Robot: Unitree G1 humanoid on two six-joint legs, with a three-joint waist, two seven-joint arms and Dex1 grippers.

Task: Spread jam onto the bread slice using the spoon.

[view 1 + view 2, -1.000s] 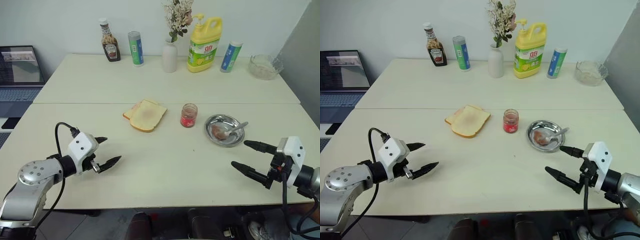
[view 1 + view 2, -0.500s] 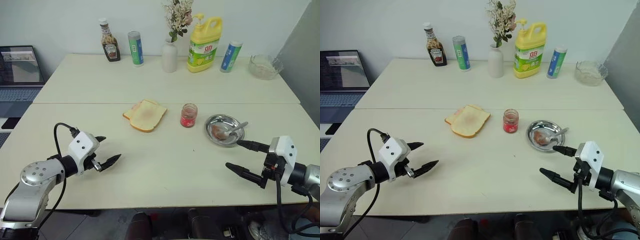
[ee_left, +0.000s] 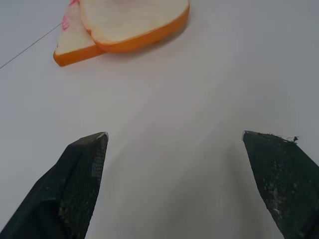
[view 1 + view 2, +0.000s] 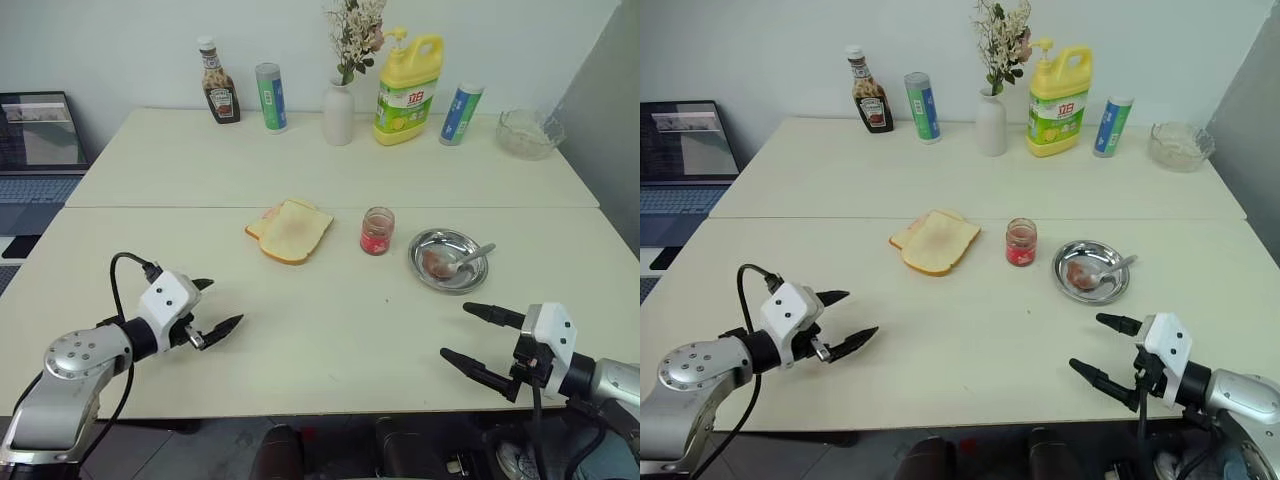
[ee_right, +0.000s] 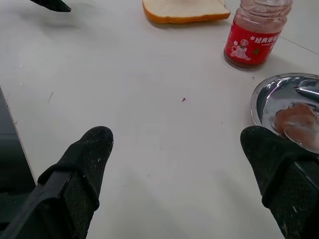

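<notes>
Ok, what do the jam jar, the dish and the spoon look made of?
The jam jar: clear glass by the look, red-pink contents showing through, printed red label. The dish: polished steel, probably, with mirror-like reflections. The spoon: shiny silver metal, thin handle resting on the dish rim.

The left arm, silver and grey at the elbow with a looping black cable and a white wrist block, reaches in from the near left; its black two-fingered tool is spread wide, empty, tips aimed toward the centre. The right arm comes in low from the near right, and its matching tool is likewise spread wide and empty, tips aimed left
</notes>
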